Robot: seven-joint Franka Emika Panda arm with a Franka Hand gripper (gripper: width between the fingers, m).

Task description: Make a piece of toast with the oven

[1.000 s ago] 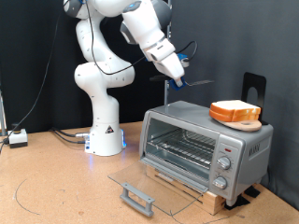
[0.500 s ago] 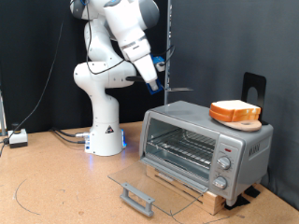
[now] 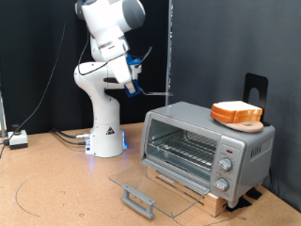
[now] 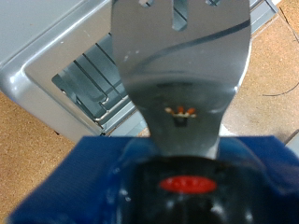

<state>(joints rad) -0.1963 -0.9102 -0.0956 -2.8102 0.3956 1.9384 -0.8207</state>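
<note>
I see oven [image 3: 207,148] on worktop [image 3: 56,188], glass door [image 3: 150,184] dropped flat, rack bare. Two slices of toast [image 3: 237,114] lie on oven roof. Hand [image 3: 131,80] high, well apart toward exterior view's left; spatula [image 4: 180,65] fills wrist view, held in the blue fingers.

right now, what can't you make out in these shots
gripper, raised to the exterior view's left of the oven: tiny there; wrist view shows its blue fingers only blurred, around the spatula's handle
oven rack: wrist view, partly behind the blade
</note>
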